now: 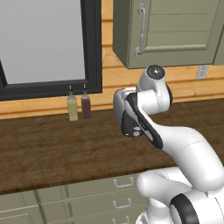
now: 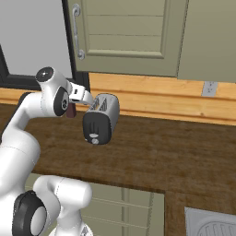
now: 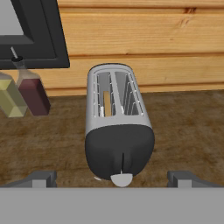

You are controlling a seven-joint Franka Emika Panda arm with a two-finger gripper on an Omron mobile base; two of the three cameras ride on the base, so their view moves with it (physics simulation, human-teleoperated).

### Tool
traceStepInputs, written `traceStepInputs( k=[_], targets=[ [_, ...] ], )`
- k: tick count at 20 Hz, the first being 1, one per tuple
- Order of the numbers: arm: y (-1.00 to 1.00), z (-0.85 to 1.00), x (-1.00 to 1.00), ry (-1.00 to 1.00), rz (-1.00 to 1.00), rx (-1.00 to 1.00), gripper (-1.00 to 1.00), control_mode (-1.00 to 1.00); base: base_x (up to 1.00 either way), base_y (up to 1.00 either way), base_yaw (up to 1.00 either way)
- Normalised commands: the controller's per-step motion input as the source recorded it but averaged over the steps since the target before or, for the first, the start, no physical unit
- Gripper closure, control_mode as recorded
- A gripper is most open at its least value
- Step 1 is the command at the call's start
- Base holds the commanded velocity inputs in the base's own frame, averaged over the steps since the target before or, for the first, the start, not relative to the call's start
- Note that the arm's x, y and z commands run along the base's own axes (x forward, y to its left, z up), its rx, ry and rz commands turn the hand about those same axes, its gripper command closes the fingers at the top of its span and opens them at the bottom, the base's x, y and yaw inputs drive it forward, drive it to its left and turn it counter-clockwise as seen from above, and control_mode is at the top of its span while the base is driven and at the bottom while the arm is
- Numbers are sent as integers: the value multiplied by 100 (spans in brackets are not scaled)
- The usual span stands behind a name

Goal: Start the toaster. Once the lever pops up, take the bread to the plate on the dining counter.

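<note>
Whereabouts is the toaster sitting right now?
The toaster stands on the dark wooden worktop near the wood-plank wall, right of two slim bottles.

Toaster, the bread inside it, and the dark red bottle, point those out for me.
toaster (image 3: pixel 118 148): hand view, on its black end panel.
bread (image 3: pixel 107 103): hand view, on the tan edge showing in the left slot.
dark red bottle (image 3: pixel 34 95): hand view, on its body.

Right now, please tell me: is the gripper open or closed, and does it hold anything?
Gripper: open, holding nothing; its fingertips stand apart on either side of the toaster's black end.
</note>
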Motion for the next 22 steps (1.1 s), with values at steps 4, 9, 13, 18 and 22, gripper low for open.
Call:
traceStepInputs(
  k=[4,9,13,18,22],
  targets=[
    [0,0,0,0,0,0,-100,-100,0,0,0],
    [0,0,0,0,0,0,-100,-100,0,0,0],
    [0,0,0,0,0,0,-100,-100,0,0,0],
    [0,0,0,0,0,0,-100,-100,0,0,0],
    [0,0,0,0,0,0,-100,-100,0,0,0]
  ],
)
